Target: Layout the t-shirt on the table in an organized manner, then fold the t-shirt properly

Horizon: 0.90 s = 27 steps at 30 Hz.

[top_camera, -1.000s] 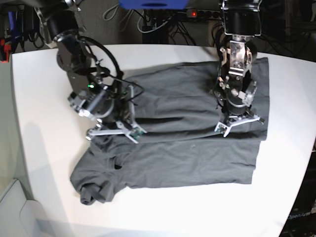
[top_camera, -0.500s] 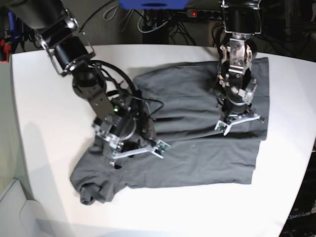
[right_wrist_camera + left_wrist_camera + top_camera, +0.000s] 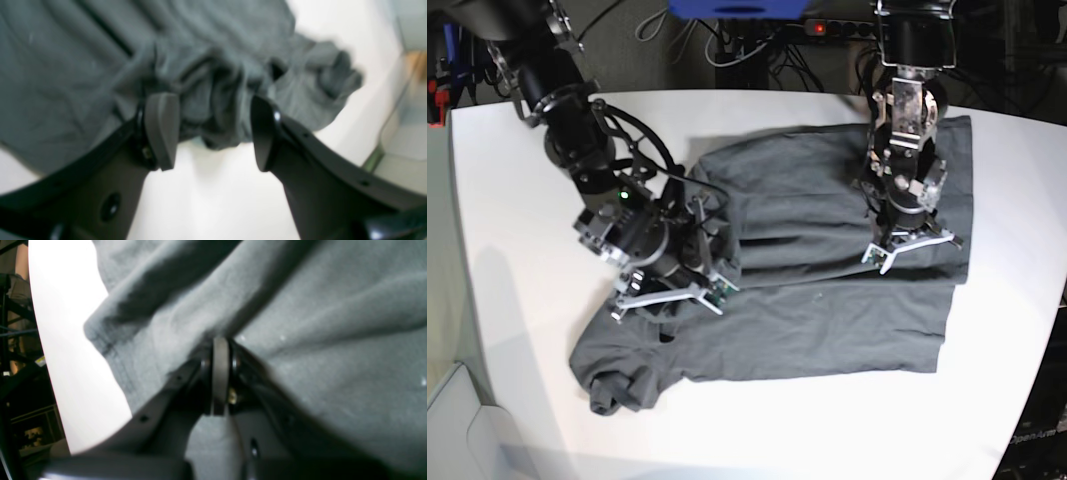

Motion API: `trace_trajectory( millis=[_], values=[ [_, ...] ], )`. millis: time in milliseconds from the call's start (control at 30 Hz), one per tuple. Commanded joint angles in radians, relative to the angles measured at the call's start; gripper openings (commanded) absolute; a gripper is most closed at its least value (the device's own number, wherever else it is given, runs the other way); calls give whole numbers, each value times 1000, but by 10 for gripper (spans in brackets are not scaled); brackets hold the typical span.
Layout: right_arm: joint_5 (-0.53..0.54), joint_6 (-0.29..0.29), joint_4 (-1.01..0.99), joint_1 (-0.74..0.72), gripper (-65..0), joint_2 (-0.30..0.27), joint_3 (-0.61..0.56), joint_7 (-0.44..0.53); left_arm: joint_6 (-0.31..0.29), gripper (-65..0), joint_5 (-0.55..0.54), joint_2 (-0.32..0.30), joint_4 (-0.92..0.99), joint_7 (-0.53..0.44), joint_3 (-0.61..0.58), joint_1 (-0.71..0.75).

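Observation:
The dark grey t-shirt [image 3: 827, 320] lies partly folded on the white table [image 3: 527, 200], its collar and one sleeve bunched at the lower left [image 3: 612, 385]. My right gripper [image 3: 667, 300] hangs open high up behind that bunched end. In the right wrist view, the blurred rumpled t-shirt [image 3: 66, 66] shows between and beyond the spread fingers [image 3: 161, 130], with the right gripper [image 3: 213, 133] over bare table [image 3: 206, 200]. My left gripper [image 3: 910, 250] stands on the shirt's right part. Up close, the left gripper [image 3: 220, 373] is shut, and creases in the t-shirt [image 3: 333, 340] run to its tips.
A power strip [image 3: 842, 28] and cables lie behind the table's far edge. A blue object [image 3: 737, 8] sits at the top. The shirt's hem edge reaches near the table [image 3: 66, 340] rim on the right side.
My right gripper has opened and moved a little. The left arm has not moved.

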<state>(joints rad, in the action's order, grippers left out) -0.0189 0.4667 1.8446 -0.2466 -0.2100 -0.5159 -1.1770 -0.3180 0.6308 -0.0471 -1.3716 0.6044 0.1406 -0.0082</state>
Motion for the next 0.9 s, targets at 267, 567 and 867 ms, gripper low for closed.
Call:
trace_trajectory(
  millis=[267, 567, 867],
  values=[
    [3, -1, 27, 112, -300, 37, 93, 156, -19, -648, -7, 0, 1, 30, 1, 4],
    [3, -1, -92, 114, -300, 60, 159, 262, -19, -648, -4, 0, 1, 36, 1, 6],
    [3, -1, -231, 62, -301, 60, 161, 363, -19, -648, 1, 0, 1, 36, 1, 12]
  ],
)
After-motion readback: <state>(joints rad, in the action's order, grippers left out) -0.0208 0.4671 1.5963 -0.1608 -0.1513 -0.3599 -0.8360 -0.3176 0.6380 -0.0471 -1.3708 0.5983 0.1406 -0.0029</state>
